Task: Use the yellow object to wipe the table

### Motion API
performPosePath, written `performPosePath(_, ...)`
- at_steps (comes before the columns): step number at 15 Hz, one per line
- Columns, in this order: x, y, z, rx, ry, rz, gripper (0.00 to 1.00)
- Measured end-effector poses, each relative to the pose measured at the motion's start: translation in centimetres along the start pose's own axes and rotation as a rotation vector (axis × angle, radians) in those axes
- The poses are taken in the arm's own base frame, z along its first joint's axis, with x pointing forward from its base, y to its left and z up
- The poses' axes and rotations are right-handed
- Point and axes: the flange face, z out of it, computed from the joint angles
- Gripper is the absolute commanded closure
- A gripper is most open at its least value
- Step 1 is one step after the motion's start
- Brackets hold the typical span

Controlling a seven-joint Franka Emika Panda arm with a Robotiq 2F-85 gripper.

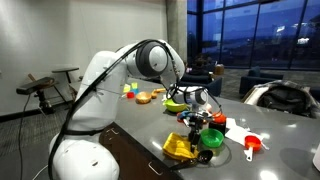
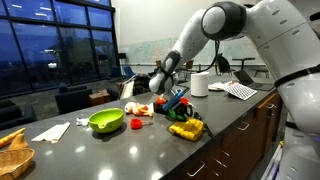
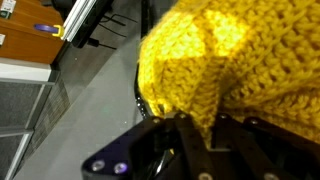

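Pincer [image 3: 197,120] is clamped on the yellow knitted cloth [image 3: 240,60], which bunches just ahead of its tips and fills most of the wrist view. In both exterior views the cloth sits directly beneath the pincer, down on the grey table [image 2: 130,150]. A green bowl [image 2: 106,121] lies well off to one side of the pincer.

table [image 2: 135,152]: grey, long
green bowl [image 2: 106,121]: left of middle
yellow cloth [image 2: 186,129]: near edge
white napkin [image 2: 52,131]: far left
paper roll [image 2: 200,84]: upright, far right
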Motion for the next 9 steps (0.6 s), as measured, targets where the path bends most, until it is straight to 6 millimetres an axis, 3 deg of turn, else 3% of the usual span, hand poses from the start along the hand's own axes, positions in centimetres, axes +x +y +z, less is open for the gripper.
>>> performPosePath(9,1.0,2.4,1.6,-0.004,0.005,0.021,0.96)
